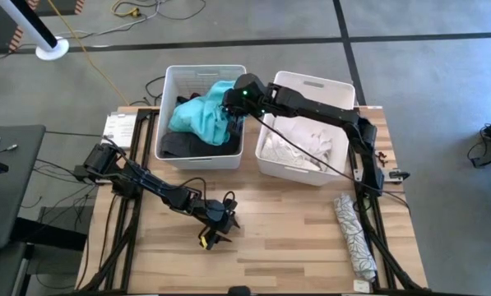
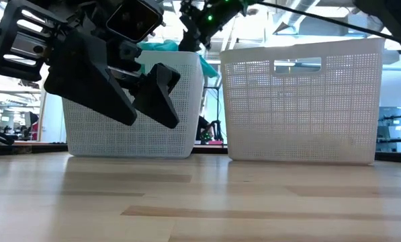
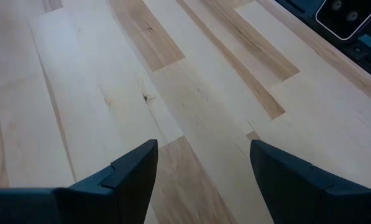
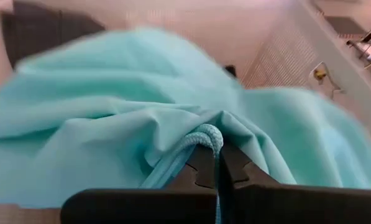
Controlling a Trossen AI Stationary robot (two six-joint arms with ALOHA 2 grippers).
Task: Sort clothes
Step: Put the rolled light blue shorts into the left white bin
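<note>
Two white bins (image 1: 169, 99) are set on the wooden table (image 1: 294, 238). Over the left bin, a teal garment (image 1: 200, 117) is pinched by the right tool (image 4: 215, 163). The left tool (image 3: 201, 177) is held spread above bare table.

teal garment (image 4: 110, 118): soft matt cloth | bins (image 2: 301, 101): white perforated plastic | table (image 3: 110, 93): smooth wood (pale planks)

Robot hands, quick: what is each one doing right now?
Left hand: open, holding nothing, above the bare table.
Right hand: shut on the teal garment, over the left bin.
</note>
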